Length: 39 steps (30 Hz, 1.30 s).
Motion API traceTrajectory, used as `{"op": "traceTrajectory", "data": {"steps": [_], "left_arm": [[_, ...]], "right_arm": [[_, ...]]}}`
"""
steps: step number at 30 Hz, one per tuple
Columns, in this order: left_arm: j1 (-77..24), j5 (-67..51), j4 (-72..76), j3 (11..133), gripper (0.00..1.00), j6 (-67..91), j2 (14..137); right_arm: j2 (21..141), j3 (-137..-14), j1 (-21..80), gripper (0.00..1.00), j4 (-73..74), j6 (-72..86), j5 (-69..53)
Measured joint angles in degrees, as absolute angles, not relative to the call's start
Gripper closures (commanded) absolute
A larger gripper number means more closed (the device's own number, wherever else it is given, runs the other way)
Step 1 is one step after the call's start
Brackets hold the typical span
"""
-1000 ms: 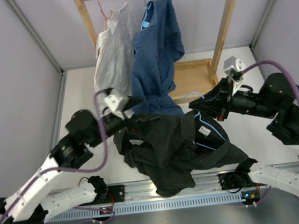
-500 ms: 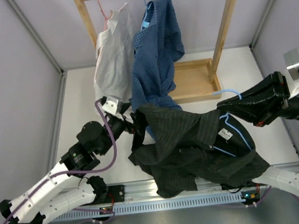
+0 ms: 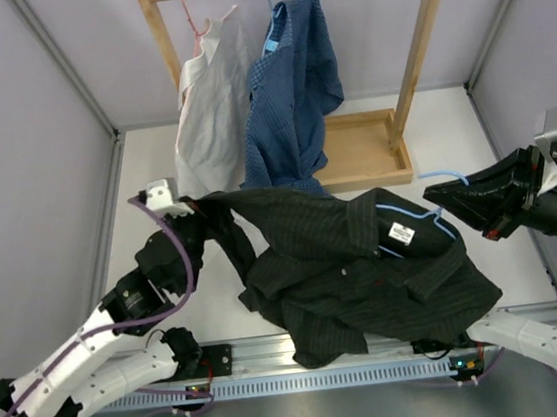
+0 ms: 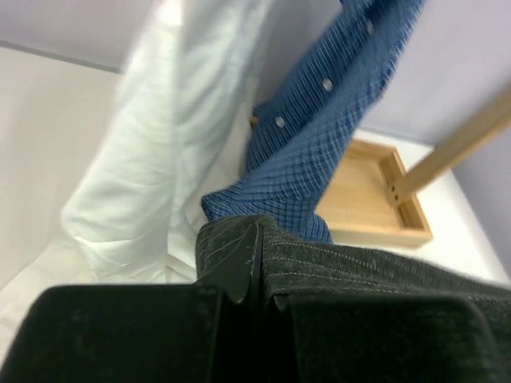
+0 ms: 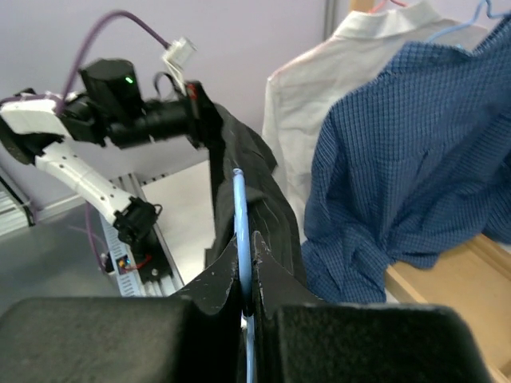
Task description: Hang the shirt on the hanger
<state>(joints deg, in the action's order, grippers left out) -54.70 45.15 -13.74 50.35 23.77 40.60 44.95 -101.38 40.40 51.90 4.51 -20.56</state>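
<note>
The dark shirt (image 3: pixel 346 271) hangs spread between both arms above the table's front. My left gripper (image 3: pixel 201 209) is shut on a fold of its left edge; in the left wrist view the fingers (image 4: pixel 239 279) pinch that dark cloth (image 4: pixel 367 267). The light-blue hanger (image 3: pixel 413 221) sits inside the shirt's collar area, its hook end (image 3: pixel 444 174) sticking out to the right. My right gripper (image 3: pixel 434 192) is shut on the hanger wire, seen as a blue rod (image 5: pixel 242 215) between the jaws (image 5: pixel 248 267), with the shirt (image 5: pixel 259 187) draped beyond.
A wooden rack (image 3: pixel 423 41) with a tray base (image 3: pixel 365 153) stands at the back. On it hang a white shirt (image 3: pixel 208 106) on a pink hanger (image 3: pixel 195 19) and a blue checked shirt (image 3: pixel 295 86), close behind the dark shirt.
The left gripper has shut on the shirt's edge and pulled it left. The right arm has drawn the hanger to the right, stretching the shirt out between the arms.
</note>
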Motion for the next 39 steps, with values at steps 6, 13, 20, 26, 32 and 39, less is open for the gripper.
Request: {"op": "traceTrajectory", "data": {"steps": [6, 13, 20, 26, 32, 39], "left_arm": [[-54.68, 50.28, -16.47, 50.54, 1.00, 27.59, 37.39], [-54.63, 50.85, -21.80, 53.69, 0.29, 28.60, 44.56], [-54.41, 33.87, -24.03, 63.92, 0.02, 21.10, 45.30], [-54.37, -1.48, -23.40, 86.26, 0.02, 6.61, 55.11], [-54.43, -27.16, -30.26, 102.24, 0.03, -9.32, 71.22], [-54.43, -42.24, -44.60, 107.20, 0.14, -19.59, 86.19]], "right_arm": [[43.22, -98.98, 40.40, 1.00, 53.19, 3.81, -17.34], [44.45, -99.74, 40.40, 1.00, 53.19, 3.62, -14.22], [45.78, -102.06, 40.40, 1.00, 53.08, 3.07, -11.57], [46.19, -99.35, 40.40, 1.00, 52.71, 3.03, -12.53], [46.11, -98.87, 40.40, 1.00, 52.84, 2.55, -18.20], [45.56, -98.63, 40.40, 1.00, 52.86, 0.73, -25.56]]}}
